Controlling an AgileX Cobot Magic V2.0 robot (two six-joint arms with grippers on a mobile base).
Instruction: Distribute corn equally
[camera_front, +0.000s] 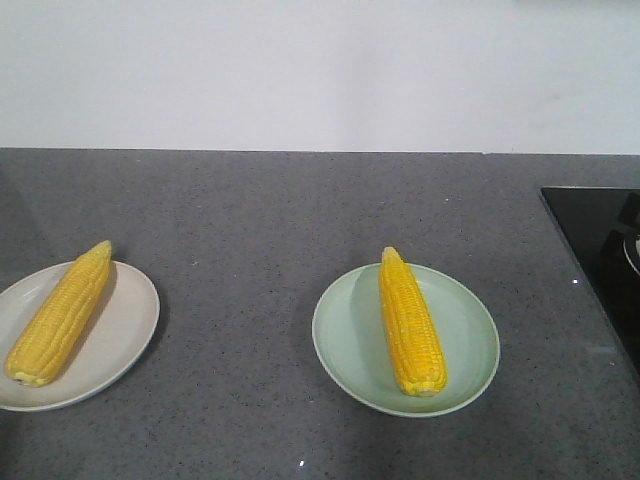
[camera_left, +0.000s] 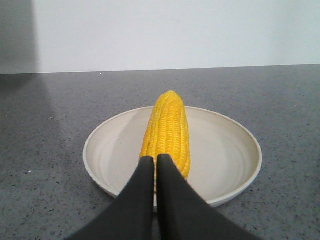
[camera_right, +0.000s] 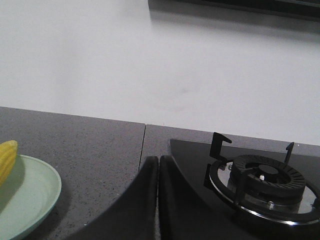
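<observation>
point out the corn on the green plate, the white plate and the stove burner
corn on the green plate (camera_front: 411, 320): front view, middle of the cob
white plate (camera_left: 227, 145): left wrist view, bare inner surface right of the cob
stove burner (camera_right: 265, 176): right wrist view, black cap

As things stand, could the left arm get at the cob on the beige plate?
Probably yes. The left claw sits shut just short of the corn cob, in line with its length on the beige plate; nothing stands between them. It would need to open first.

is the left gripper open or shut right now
Shut and empty: in the left wrist view the left gripper has its fingertips pressed together just short of the corn lying on the beige plate.
</observation>
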